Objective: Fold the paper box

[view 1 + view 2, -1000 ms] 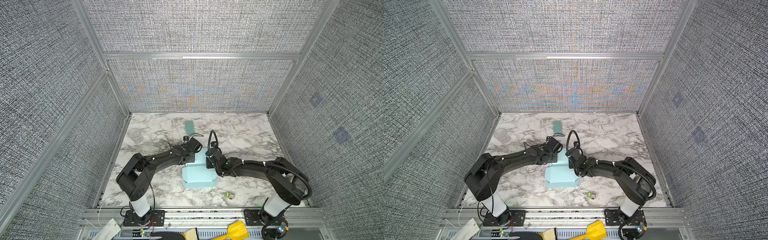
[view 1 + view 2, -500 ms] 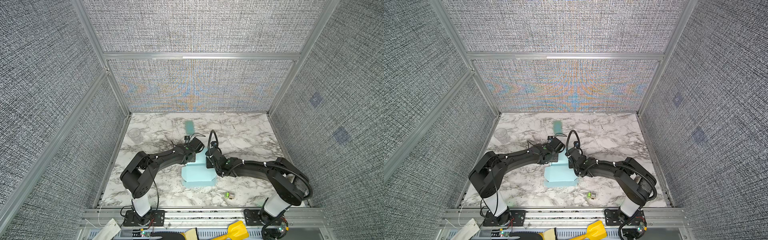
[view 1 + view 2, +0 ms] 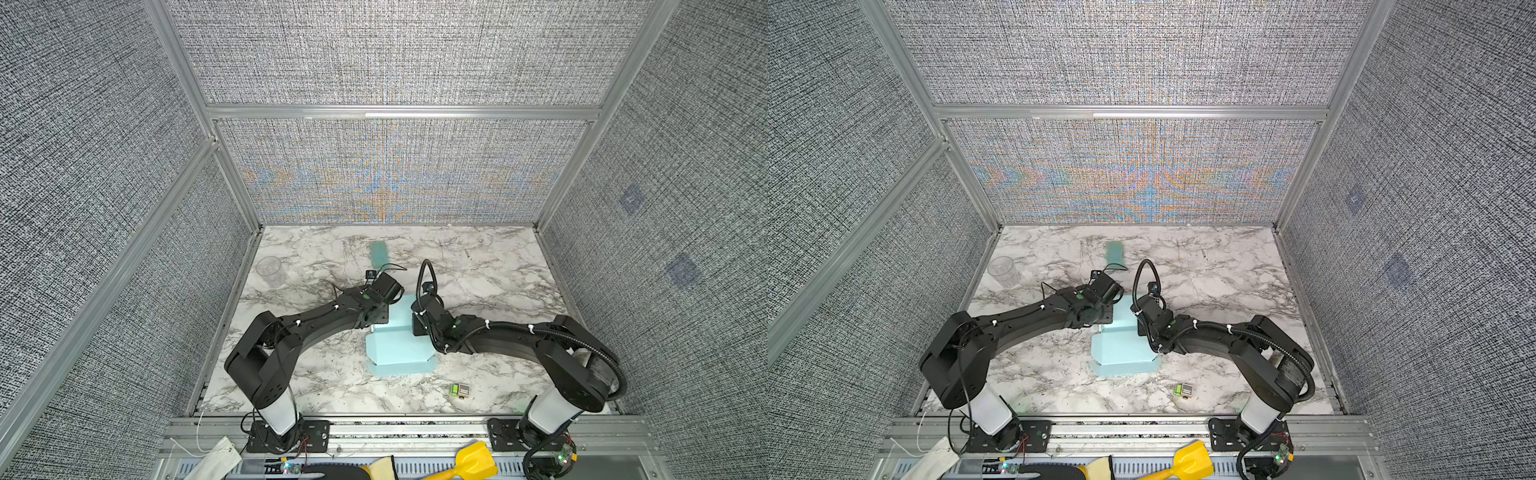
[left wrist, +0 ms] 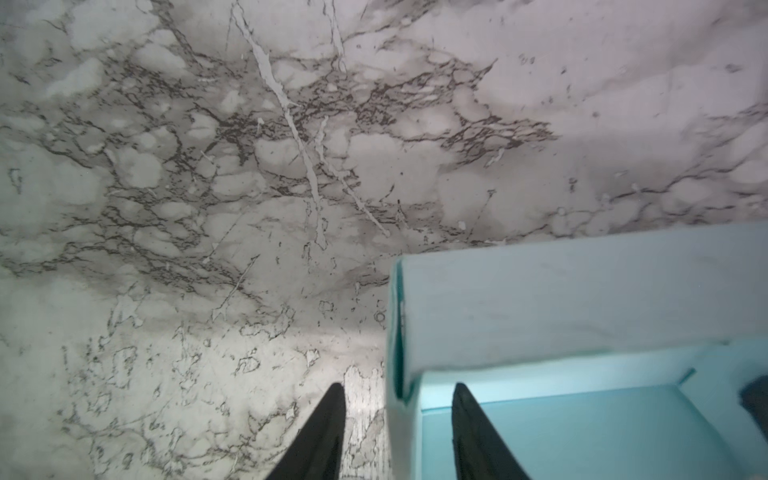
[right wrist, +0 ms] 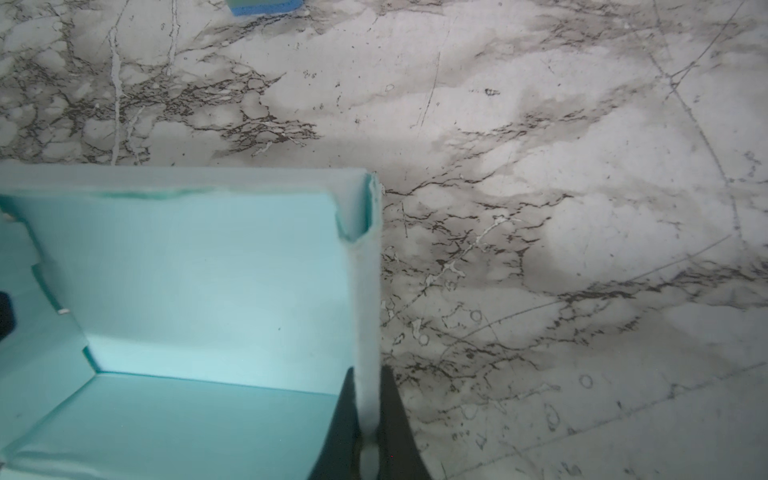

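Left hand (image 4: 399, 386): fingers apart, astride the left wall of the paper box (image 3: 399, 353), one inside, one outside; right hand (image 5: 368, 372): clamped on its right wall; box, pale blue, part-folded, sits mid-tabletop (image 3: 478, 257) between both.

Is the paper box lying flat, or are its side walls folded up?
Partly folded: in the right wrist view the paper box has upright walls meeting at a corner around its floor, but its top is open.
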`<state>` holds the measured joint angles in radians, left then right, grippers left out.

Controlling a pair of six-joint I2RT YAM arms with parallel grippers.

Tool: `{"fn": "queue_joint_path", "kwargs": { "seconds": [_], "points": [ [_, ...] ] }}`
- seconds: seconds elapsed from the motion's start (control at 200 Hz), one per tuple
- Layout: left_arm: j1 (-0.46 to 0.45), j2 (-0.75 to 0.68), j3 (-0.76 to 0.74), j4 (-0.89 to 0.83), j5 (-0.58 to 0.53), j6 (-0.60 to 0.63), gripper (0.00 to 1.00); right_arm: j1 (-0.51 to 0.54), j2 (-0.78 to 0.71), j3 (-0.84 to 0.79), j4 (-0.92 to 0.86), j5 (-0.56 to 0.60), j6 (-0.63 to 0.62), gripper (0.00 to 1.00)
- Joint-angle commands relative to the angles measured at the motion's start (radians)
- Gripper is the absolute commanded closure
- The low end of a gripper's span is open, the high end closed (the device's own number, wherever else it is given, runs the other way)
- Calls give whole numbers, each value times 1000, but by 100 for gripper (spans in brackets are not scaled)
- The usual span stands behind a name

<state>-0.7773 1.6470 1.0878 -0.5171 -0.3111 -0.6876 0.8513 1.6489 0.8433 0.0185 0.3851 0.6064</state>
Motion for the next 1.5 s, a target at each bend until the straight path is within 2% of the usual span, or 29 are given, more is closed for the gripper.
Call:
{"fn": "queue_joint_path", "kwargs": {
  "seconds": [0.0, 0.06, 0.22, 0.39, 0.585, 1.006, 1.231, 1.496],
  "points": [
    [1, -29, -8, 18, 39, 1, 49, 0, -2, 1, 1, 11, 19, 98],
    [4, -44, -16, 19, 47, 2, 45, 0, -1, 2, 4, 11, 19, 98],
    [19, -96, -63, 43, 87, -9, 42, 0, 1, 0, 6, 8, 19, 98],
    [58, -181, -94, 27, 88, -14, 43, -1, 5, 2, 5, -2, 17, 98],
    [94, -231, -126, 52, 26, 28, 47, 0, 5, 6, -2, -9, 16, 98],
    [95, -52, -31, 64, 99, 46, 53, 0, 0, 7, -2, -13, 12, 98],
    [95, 31, 6, 54, 50, 55, 56, 0, -5, 2, 7, -14, 6, 98],
    [95, 53, 1, 95, 20, 54, 61, 0, -3, 6, 12, -21, -2, 98]
  ]
}}
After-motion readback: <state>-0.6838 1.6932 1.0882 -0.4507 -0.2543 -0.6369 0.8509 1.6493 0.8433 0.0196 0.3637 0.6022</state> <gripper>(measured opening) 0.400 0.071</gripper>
